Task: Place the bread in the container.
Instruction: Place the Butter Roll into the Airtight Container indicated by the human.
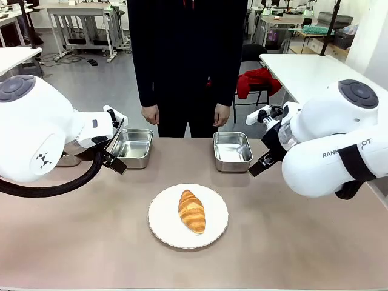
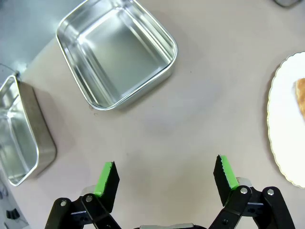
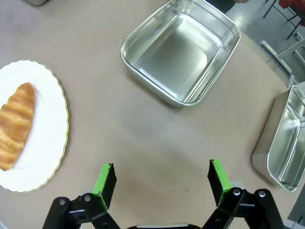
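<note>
The bread, a golden-brown ridged croissant (image 1: 191, 211), lies on a round white plate (image 1: 163, 218) at the table's middle front. It also shows in the right wrist view as the croissant (image 3: 16, 125), and its tip (image 2: 301, 95) shows in the left wrist view. Two shiny steel trays, one left (image 1: 132, 147) and one right (image 1: 232, 150), sit empty near the far edge. My left gripper (image 1: 115, 162) hovers open beside the left tray (image 2: 116, 52). My right gripper (image 1: 257, 168) hangs open beside the right tray (image 3: 183, 52). Nothing is between either pair of fingers.
A further empty tray (image 2: 16, 138) sits at the far left, partly behind my left arm, and another (image 3: 286, 143) at the far right. A person in dark clothes stands at the far edge, hands (image 1: 150, 113) down at their sides.
</note>
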### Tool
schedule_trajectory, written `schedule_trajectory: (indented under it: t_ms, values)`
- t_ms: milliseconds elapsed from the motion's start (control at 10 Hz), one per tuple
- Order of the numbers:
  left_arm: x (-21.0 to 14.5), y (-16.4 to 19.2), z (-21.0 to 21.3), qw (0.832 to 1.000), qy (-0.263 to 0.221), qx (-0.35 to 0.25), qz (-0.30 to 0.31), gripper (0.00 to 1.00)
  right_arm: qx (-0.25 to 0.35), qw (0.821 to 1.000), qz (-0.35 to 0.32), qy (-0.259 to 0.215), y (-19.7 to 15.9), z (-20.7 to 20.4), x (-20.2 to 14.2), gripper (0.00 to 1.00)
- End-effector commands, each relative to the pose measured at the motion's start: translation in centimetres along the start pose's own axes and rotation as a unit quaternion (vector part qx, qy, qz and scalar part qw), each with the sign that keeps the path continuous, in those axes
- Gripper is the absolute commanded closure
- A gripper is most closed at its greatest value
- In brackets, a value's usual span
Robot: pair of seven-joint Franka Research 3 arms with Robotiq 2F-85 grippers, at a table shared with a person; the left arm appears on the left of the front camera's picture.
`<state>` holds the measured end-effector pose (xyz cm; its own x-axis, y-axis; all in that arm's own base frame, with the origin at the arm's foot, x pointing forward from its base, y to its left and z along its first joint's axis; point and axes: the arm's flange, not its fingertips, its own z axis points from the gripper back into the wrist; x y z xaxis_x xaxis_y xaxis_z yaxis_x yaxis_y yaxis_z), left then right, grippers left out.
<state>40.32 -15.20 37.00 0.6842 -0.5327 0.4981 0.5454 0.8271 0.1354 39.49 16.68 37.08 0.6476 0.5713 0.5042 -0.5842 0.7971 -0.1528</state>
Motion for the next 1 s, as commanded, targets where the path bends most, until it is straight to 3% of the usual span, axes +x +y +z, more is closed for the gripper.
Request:
schedule_trajectory:
  t_ms: [0,100,400,700,900]
  values:
    - [2.6,1.9,2.5,0.999,-0.028,-0.024,-0.007,0.00,0.002,1.000,0.007,-0.018,-2.1,1.4,3.4,0.00]
    - [4.5,4.1,4.6,0.999,-0.037,0.000,-0.003,0.00,0.003,1.000,0.011,-0.023,-4.1,2.9,6.2,0.00]
    - [8.4,10.9,10.2,0.998,-0.021,-0.060,-0.016,0.00,0.045,0.998,-0.003,-0.032,-10.7,8.6,10.7,0.00]
    - [7.5,18.8,14.6,0.988,-0.014,-0.123,-0.087,0.00,0.087,0.995,-0.001,-0.054,-17.3,13.1,8.5,0.00]
    - [5.1,22.5,14.6,0.977,-0.006,-0.150,-0.149,0.00,0.106,0.992,0.012,-0.072,-20.0,14.4,5.5,0.00]
